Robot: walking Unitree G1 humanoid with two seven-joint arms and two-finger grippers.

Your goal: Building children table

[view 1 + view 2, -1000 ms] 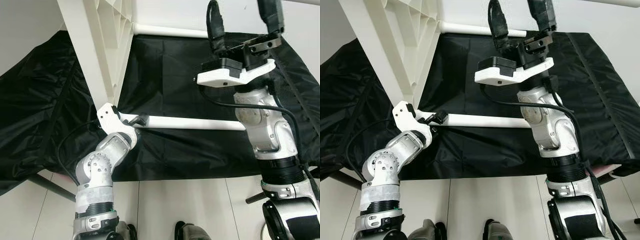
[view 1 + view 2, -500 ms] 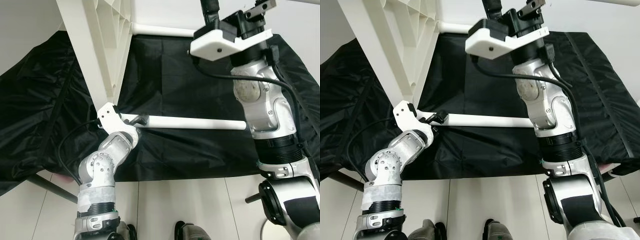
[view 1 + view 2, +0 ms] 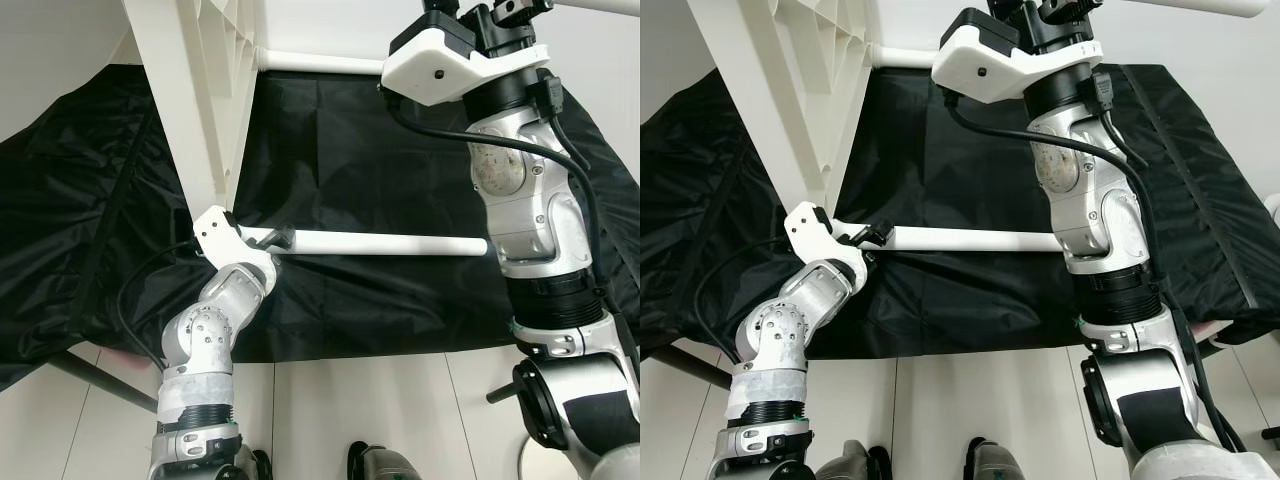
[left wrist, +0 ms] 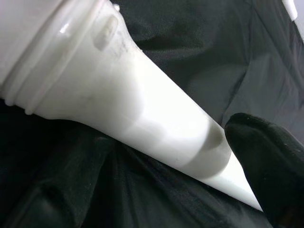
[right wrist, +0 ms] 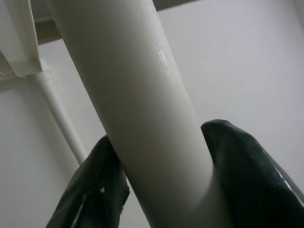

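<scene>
Lying across the black cloth (image 3: 380, 150), a white table leg (image 3: 390, 244) attached to the tabletop runs from the robot's left toward its right, roughly level. Left gripper (image 3: 281, 238) sits at its near end; the wrist view puts one black fingertip (image 4: 266, 152) against the leg's shaft near its thick end, so the pincer reads as closed on that leg, though the opposite finger is hidden behind the plastic.

White tabletop (image 3: 195, 90) stands on edge at the left, ribbed underside facing the cloth. A second leg (image 3: 320, 62) already projects from its corner along the far side of the cloth, apparently seated in its socket.

Right arm is raised high. In its wrist view the right gripper (image 5: 161, 161) has both fingers pressed on either side of a thick white tube (image 5: 137, 95), so it is clamped on that tube. This looks like another leg attached to the upturned tabletop, seen from below; the joint itself is not clear.

Step in hand, as judged: right side steadies the part-built table while left side holds a leg already fitted.

Next move likely calls for turning the whole table with its attached legs. Whether any socket is still free, and which, cannot be told.
</scene>
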